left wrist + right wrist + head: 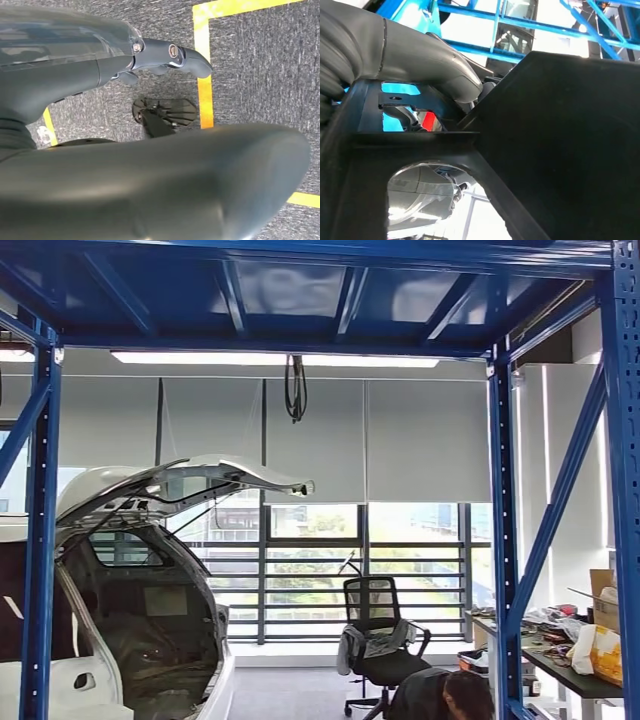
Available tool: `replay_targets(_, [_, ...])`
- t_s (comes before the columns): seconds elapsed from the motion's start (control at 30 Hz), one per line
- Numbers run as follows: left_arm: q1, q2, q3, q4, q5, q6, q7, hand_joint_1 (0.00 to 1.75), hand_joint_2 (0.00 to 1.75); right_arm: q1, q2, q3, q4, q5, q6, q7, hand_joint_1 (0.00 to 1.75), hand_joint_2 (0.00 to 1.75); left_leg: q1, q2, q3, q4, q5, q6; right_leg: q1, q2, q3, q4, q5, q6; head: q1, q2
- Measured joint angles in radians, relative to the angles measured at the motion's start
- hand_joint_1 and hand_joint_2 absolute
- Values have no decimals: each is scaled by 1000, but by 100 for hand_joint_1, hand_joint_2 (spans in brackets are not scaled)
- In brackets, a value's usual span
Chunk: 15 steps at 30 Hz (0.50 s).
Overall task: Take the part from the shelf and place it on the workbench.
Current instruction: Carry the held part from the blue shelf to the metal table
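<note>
The large black moulded plastic part (554, 145) extends past the right and bottom edges of the right wrist view; its full outline cannot be determined. It conceals most of the right hand (433, 65); the finger positions behind it cannot be confirmed.

The left hand (151, 165) is blurred at close range, and its thick grey thumb runs off the bottom edge.

In the head view, the white car body with raised tailgate (136, 570) is cut off at left, and the person (445, 695) crouching by the black office chair (377, 630) is cropped by the bottom edge.

Blinds (423, 440); office chair (377, 635); car body (136, 580)
</note>
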<state>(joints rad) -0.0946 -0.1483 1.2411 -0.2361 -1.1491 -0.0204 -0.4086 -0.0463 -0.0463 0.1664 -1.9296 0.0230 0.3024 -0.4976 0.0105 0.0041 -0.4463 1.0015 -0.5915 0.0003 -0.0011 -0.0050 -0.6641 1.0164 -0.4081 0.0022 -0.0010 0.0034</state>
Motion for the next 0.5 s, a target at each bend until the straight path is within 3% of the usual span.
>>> replay_targets(0.03, [-1, 1, 0, 0, -2, 1, 0, 0, 175, 0, 0, -1, 0, 0, 0, -1, 175, 175, -3, 0, 10, -23, 6, 3, 0, -1, -5, 1, 9, 5, 0, 0])
replay_targets(0.1, [2, 1, 0, 0, -5, 4, 2, 0, 175, 1, 0, -2, 0, -1, 0, -2, 175, 175, -6, 0, -1, -22, 18, 12, -2, -1, -10, -2, 26, 18, 0, 0])
replay_targets(0.13, [4, 2, 0, 0, -5, 6, 3, 0, 175, 2, -1, -3, 0, -1, 0, -3, 175, 175, -6, 2, -8, -21, 28, 18, -4, 0, -13, 0, 21, 24, 0, 0])
replay_targets(0.17, [5, 3, 0, 0, -6, 8, 4, 0, 175, 3, -2, -4, 0, -1, 0, -4, 175, 175, -4, 4, -17, -22, 40, 25, -6, 2, -19, 15, -3, 29, 0, 0])
replay_targets(0.2, [4, 4, 0, 0, -6, 9, 6, 0, 175, 4, -4, -5, 0, -1, 0, -5, 175, 175, -3, 6, -29, -24, 53, 31, -7, 3, -29, 49, -46, 35, 0, 0])
replay_targets(0.27, [3, 5, 0, 0, -7, 9, 6, 0, 175, 5, -6, -8, 0, -1, 0, -6, 175, 175, -3, 9, -57, -22, 76, 38, -10, 4, -53, 168, -155, 42, 0, 0])
replay_targets(0.3, [3, 5, 0, 0, -8, 9, 7, 0, 175, 6, -6, -9, 0, -1, 0, -7, 175, 175, -3, 9, -71, -21, 86, 38, -10, 4, -59, 231, -188, 45, 0, 0])
replay_targets(0.33, [3, 5, 0, 0, -10, 9, 7, 0, 175, 7, -7, -11, 1, -1, 1, -8, 175, 175, -4, 10, -86, -20, 97, 38, -10, 4, -55, 273, -196, 47, 0, 0])
replay_targets(0.37, [3, 5, -1, 0, -12, 9, 6, 0, 175, 7, -7, -12, 1, -1, 1, -11, 175, 175, -4, 11, -101, -18, 107, 37, -11, 4, -37, 283, -184, 48, 0, 0])
replay_targets(0.4, [3, 5, -1, 0, -14, 9, 6, 0, 175, 7, -8, -14, 1, -2, 3, -15, 175, 175, -4, 11, -114, -16, 116, 35, -11, 4, 1, 254, -159, 48, 0, 0])
replay_targets(0.47, [3, 5, -2, 0, -16, 8, 6, 0, 175, 6, -8, -16, 0, -2, 6, -23, 175, 175, -6, 10, -132, -13, 131, 30, -9, 5, 117, 111, -124, 40, 0, 0])
replay_targets(0.5, [3, 5, -3, 0, -17, 8, 5, 0, 175, 4, -8, -17, -1, -1, 8, -25, 175, 175, -7, 10, -138, -11, 138, 26, -7, 6, 172, 32, -123, 34, 0, 0])
